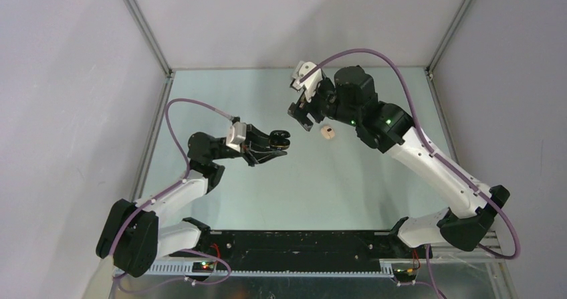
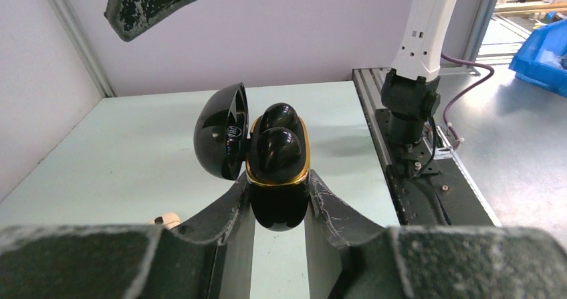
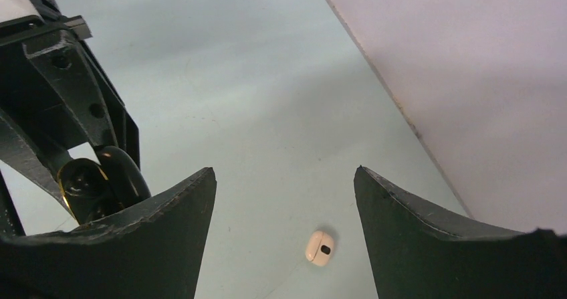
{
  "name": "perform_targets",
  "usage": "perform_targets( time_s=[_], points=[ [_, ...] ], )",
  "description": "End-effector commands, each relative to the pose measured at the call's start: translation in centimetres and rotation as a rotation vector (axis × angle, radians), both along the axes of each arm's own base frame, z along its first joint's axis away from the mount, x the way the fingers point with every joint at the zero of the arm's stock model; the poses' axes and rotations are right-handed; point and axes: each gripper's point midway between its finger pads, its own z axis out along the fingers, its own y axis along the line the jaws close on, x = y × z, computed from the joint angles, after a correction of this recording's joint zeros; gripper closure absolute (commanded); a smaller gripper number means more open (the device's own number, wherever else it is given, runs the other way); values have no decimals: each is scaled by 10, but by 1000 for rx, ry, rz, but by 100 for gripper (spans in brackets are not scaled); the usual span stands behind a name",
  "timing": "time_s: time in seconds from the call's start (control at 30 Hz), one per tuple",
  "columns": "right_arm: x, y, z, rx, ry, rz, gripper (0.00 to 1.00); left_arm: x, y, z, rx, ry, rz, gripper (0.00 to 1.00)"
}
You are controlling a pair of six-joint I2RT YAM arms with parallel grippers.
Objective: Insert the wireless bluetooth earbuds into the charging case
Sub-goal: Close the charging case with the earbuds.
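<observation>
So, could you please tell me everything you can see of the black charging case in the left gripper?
The black charging case is small and rounded, and looks like glossy plastic, with a gold rim round its opening. Its lid is swung open to one side and has a small mark inside. Two black earbuds sit in it. The left gripper is shut on its lower body, with fingers on either side, holding it above the table.
</observation>
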Motion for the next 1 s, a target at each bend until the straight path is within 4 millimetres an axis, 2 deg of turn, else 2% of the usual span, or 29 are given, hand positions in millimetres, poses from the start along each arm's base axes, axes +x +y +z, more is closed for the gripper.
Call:
perform_targets(
  time_s=[0.0,0.37,0.73,0.97],
  points=[
    [-9,9,9,36,-36,50,20,-7,-2,7,-4,-30,-30,76],
    [-9,12,-17,-17,-47,76,19,-7,-6,-1,16,-11,-37,76],
    [7,2,-22,-29,-85,-3,18,-9,-11,-6,25,2,-54,76],
    [9,0,-25,-28,-86,-14,17,-10,-13,-7,30,11,-63,76]
  ],
)
